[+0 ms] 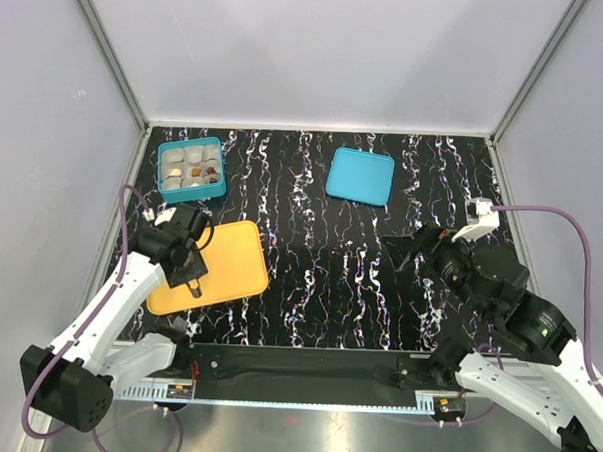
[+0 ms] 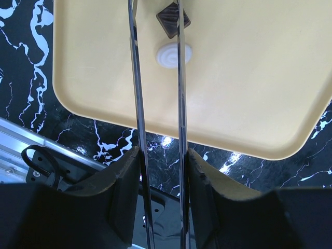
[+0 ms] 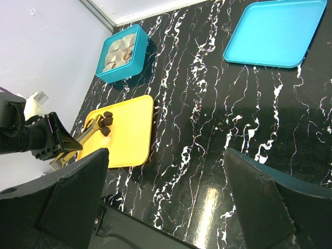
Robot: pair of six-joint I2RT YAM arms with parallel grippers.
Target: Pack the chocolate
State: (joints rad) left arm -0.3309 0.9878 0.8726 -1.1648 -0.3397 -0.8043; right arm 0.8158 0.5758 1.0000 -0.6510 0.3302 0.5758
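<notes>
Over the tray (image 1: 235,253), the left gripper (image 2: 155,8) is lining up a pick. This looks like the grab-a-piece step of packing the chocolate.

The wrist view shows two pieces on the tray: a white piece (image 2: 168,54) and a dark piece (image 2: 170,21) just past it. The thin fingers (image 2: 136,104) stand at a narrow gap, parallel. The white piece lies on the tray, crossed by the right finger in view and clear of the left, so nothing looks pinched yet. How high the fingers are off the tray can't be told.

The next move probably needs a small nudge to centre on the white piece, then whatever descent is left and a gentle squeeze so it doesn't skid into the dark one. After that comes a lift to the box (image 1: 165,175) in the far-left corner, where some compartments seem to be filled already.

The left arm reaches up from its base with the wrist tipped down over the tray's left side. The right gripper (image 3: 166,155) hangs over bare table, jaws wide and holding nothing, well apart from the action.
</notes>
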